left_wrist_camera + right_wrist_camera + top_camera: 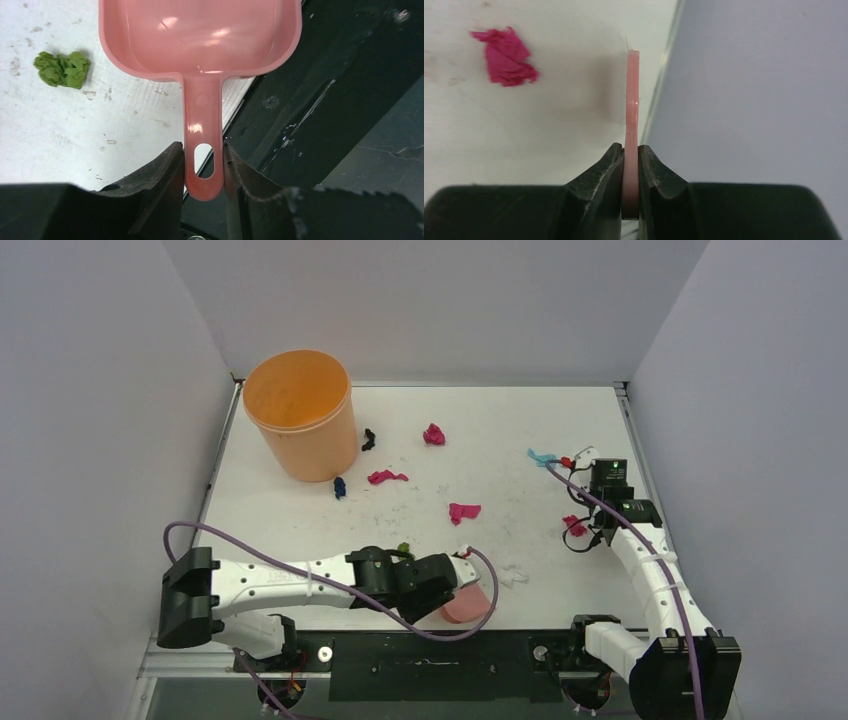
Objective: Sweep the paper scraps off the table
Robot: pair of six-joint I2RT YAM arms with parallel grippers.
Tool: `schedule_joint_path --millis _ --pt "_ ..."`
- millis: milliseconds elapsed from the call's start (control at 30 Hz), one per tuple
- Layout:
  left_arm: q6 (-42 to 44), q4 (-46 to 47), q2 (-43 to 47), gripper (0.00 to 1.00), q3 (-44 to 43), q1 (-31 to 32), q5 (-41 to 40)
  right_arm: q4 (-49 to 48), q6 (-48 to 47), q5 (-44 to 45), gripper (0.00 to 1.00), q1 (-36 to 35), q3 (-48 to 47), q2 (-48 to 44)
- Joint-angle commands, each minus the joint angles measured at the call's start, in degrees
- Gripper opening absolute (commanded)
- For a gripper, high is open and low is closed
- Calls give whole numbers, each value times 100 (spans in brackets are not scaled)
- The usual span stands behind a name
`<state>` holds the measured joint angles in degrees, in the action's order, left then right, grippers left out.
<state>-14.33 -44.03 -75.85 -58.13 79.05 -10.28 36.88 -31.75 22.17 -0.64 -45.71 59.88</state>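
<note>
Nearby, green scrap (62, 69) beside left claw (202, 154)

White segmented links (270, 580) behind the left claw (468, 580), black joint blocks (385, 575) between. Purple cable (493, 585) looped beside it; another behind the right claw (580, 458). Matte black wedge-shaped fingers (160, 175).

White tabletop (560, 420) strewn with paper scraps (463, 511), an orange bucket (300, 415) standing on it.

The bucket stands well beyond the left claw (202, 160), black (368, 439) and dark blue (339, 487) scraps at its foot. A green scrap (62, 70) lies just beside that claw, a white scrap (513, 575) near its right. Magenta scraps lie between the claws. A teal scrap (540, 456) and one magenta scrap (505, 57) lie left of the right claw (631, 152).
</note>
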Motion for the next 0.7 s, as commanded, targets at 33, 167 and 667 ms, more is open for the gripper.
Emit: schedule_joint_path --millis 33,167,667 --pt "287 -151 -620 0 -517 58 106 204 333 -1761 5 -51 -180 -99" --pt "361 -80 -848 0 -590 58 279 183 524 -2175 5 -244 -211 0" --pt "288 376 -1590 0 -1110 -12 478 1294 114 -3274 5 -1495 -715 -5"
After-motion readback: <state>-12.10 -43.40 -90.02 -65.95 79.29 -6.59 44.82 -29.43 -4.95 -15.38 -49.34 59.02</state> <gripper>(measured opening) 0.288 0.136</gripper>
